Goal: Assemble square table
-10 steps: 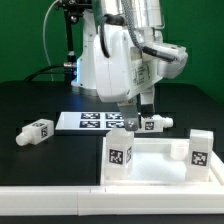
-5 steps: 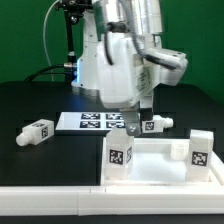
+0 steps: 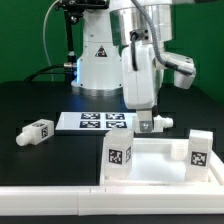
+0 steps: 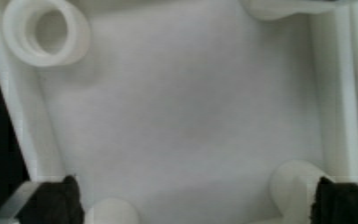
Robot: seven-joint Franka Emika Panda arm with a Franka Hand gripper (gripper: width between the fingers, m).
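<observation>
The square table's white tray-like top (image 3: pixel 160 165) lies at the front of the exterior view's right. Two tagged legs stand upright in it, one at its left corner (image 3: pixel 120 156) and one at its right (image 3: pixel 198 149). Just behind the top's far edge lies a third leg (image 3: pixel 157 122), and another loose leg (image 3: pixel 38 130) lies on the black table at the left. My gripper (image 3: pixel 146 127) hangs over the top's far edge, beside the third leg, open and holding nothing. The wrist view looks straight onto the top's white surface (image 4: pixel 185 110) and a round corner socket (image 4: pixel 48 35), framed by the gripper (image 4: pixel 197 205) and its dark fingers (image 4: pixel 51 200).
The marker board (image 3: pixel 95 121) lies flat behind the top, left of the gripper. A long white rail (image 3: pixel 60 200) runs along the front edge. The robot's white base (image 3: pixel 98 60) stands at the back, with cables to its left.
The arm's wrist has swung toward the exterior view's right and now stands more upright over the top's far edge. The jaws stayed open and no part moved.
</observation>
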